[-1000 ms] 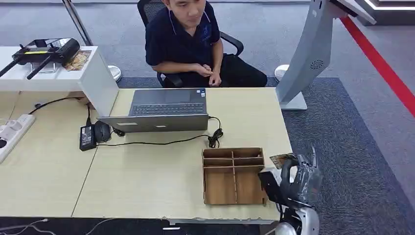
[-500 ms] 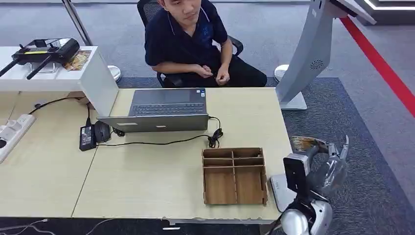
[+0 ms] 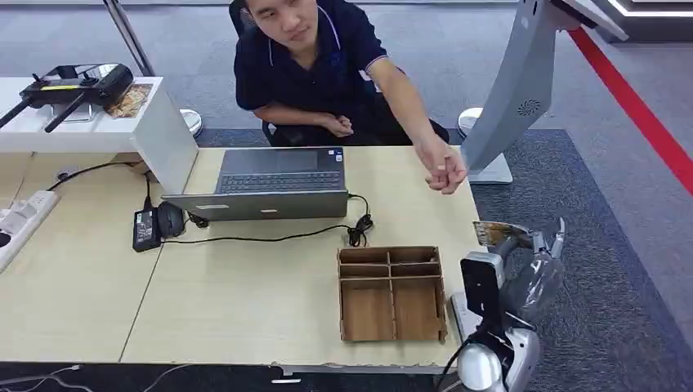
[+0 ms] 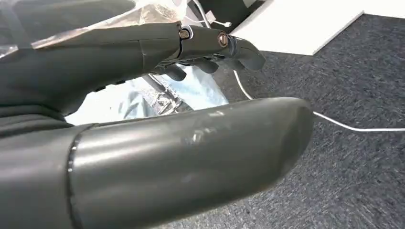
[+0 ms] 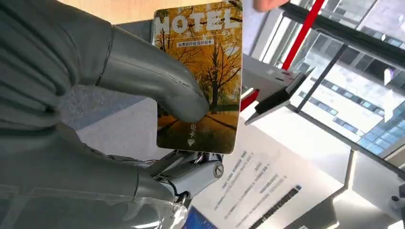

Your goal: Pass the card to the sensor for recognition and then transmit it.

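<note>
Pinching the card, the right hand's thumb and fingers clamp it.

Right hand raised beside table edge, thumb pinching card (upright); left hand empty, fingers apart.

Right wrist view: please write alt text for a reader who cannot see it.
The right robot hand holds a hotel key card printed with golden autumn trees and the word HOTEL, its thumb pressed on the card's face. Behind the card are a white surface with printed text and a red line.
</note>
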